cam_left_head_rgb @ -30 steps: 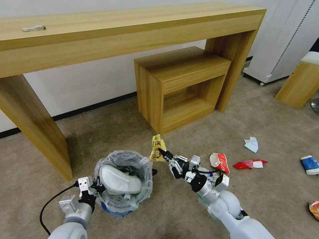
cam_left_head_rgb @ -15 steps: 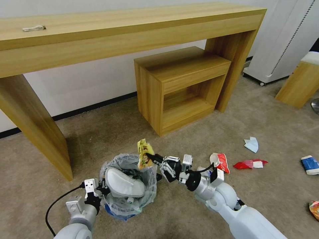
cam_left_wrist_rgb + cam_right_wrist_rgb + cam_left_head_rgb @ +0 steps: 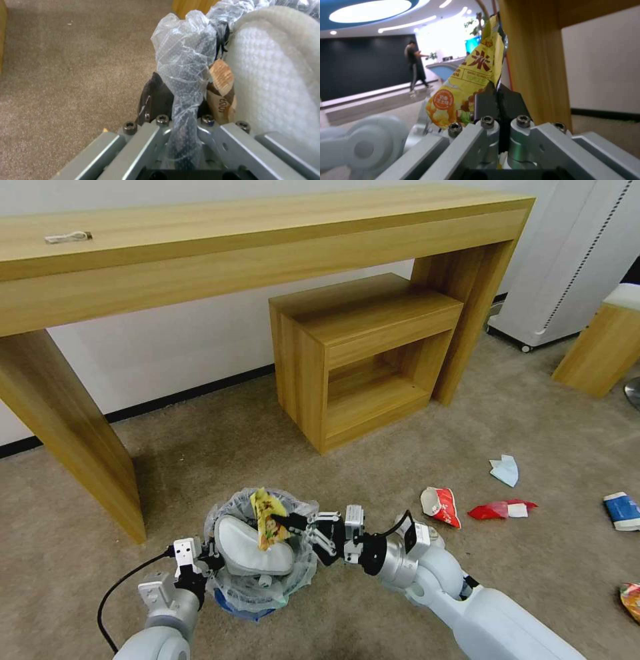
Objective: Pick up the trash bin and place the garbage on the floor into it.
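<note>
With my right gripper pinching the yellow wrapper over the bin at lower left, rim clamped by my left gripper, I'd release only once centred.

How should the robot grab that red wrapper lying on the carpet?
Probably from straight above. The red wrapper lies flat on the carpet with open floor around it, so pinch its raised, crumpled middle rather than a thin edge.

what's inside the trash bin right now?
A white slipper fills most of the trash bin. The right gripper holds a yellow snack wrapper above it. Anything beneath the slipper is covered.
</note>
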You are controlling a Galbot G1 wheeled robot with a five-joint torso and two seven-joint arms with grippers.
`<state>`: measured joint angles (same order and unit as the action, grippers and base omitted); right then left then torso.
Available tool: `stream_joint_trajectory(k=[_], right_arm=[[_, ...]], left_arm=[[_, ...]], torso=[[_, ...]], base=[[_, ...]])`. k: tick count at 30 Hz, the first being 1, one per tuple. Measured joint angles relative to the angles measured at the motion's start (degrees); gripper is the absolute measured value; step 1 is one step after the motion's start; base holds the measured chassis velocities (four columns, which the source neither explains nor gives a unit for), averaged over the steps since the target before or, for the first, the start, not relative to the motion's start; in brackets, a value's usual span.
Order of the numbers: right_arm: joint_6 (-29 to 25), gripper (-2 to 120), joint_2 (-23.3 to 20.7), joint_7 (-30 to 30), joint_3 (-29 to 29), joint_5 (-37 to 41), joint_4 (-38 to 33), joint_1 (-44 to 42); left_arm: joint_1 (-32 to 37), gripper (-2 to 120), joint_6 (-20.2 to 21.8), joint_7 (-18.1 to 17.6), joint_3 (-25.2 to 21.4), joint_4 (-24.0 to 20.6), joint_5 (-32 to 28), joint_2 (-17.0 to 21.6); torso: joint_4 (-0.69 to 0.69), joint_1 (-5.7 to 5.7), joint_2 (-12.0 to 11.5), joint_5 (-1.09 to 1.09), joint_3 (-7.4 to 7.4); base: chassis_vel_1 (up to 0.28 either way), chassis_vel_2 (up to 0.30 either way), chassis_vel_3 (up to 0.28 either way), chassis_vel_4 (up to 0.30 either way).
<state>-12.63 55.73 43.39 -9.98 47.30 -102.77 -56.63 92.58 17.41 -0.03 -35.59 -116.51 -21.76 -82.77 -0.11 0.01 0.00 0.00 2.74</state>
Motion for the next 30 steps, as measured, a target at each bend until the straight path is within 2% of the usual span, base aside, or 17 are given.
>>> stream_joint_trajectory(k=[19, 30], right_arm=[[-0.2, 0, 2.5, 1.4, -3.2, -3.8, 5.3, 0.6], [-0.8, 0, 4.1, -0.4, -3.5, -5.5, 7.3, 1.1]], left_arm=[[0.2, 0, 0.1, 0.1, 0.4, -0.5, 0.2, -0.6], [0.7, 0, 0.0, 0.3, 0.7, -1.1, 0.2, -0.6]], torso=[[0.0, 0.0, 0.0, 0.0, 0.0], [0.0, 0.0, 0.0, 0.0, -0.01]], base=[[0.0, 0.0, 0.0, 0.0], [0.0, 0.0, 0.0, 0.0]])
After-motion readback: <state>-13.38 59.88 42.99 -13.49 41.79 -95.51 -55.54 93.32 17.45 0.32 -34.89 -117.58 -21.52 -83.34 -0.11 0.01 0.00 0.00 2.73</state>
